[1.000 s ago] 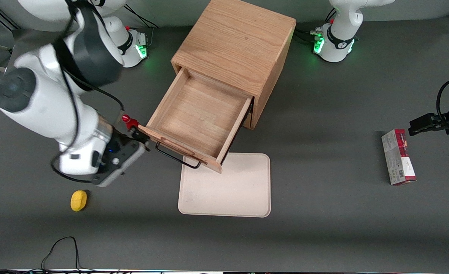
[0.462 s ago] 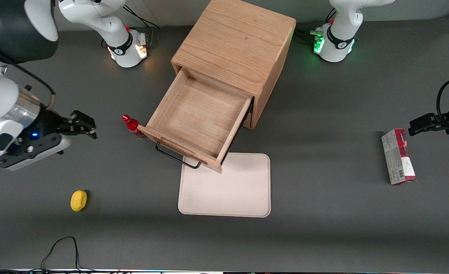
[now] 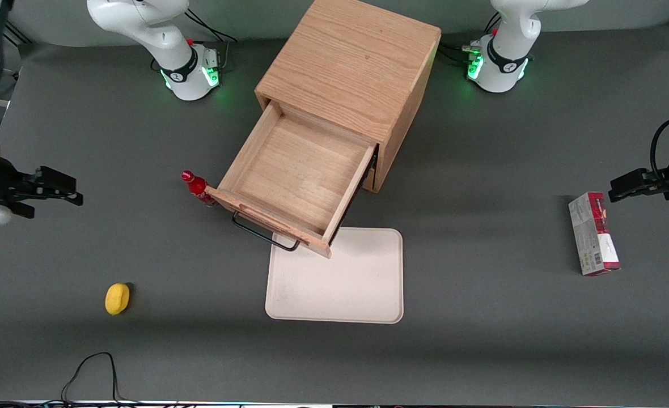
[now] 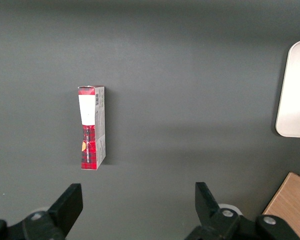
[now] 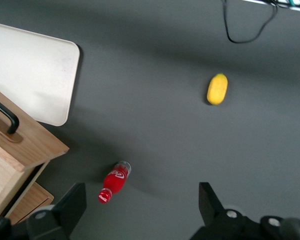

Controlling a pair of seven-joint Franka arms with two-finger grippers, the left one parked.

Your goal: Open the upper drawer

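Light oak fills the middle of the table, and we see the upper drawer [image 3: 297,175] pulled well out of its cabinet [image 3: 351,68], its bare wooden floor showing and its black wire handle [image 3: 263,233] hanging over the corner of the cream tray [image 3: 340,283]. We find the gripper [image 3: 56,190] well apart from the drawer, out at the working arm's end of the table, its two fingers [image 5: 70,205] spread wide with nothing between them. We spot a small red bottle [image 3: 195,186] standing just beside the drawer front's corner. A yellow lemon-like fruit [image 3: 117,298] lies nearer the front camera than the bottle. We see a red and white carton [image 3: 593,233] lying toward the parked arm's end.
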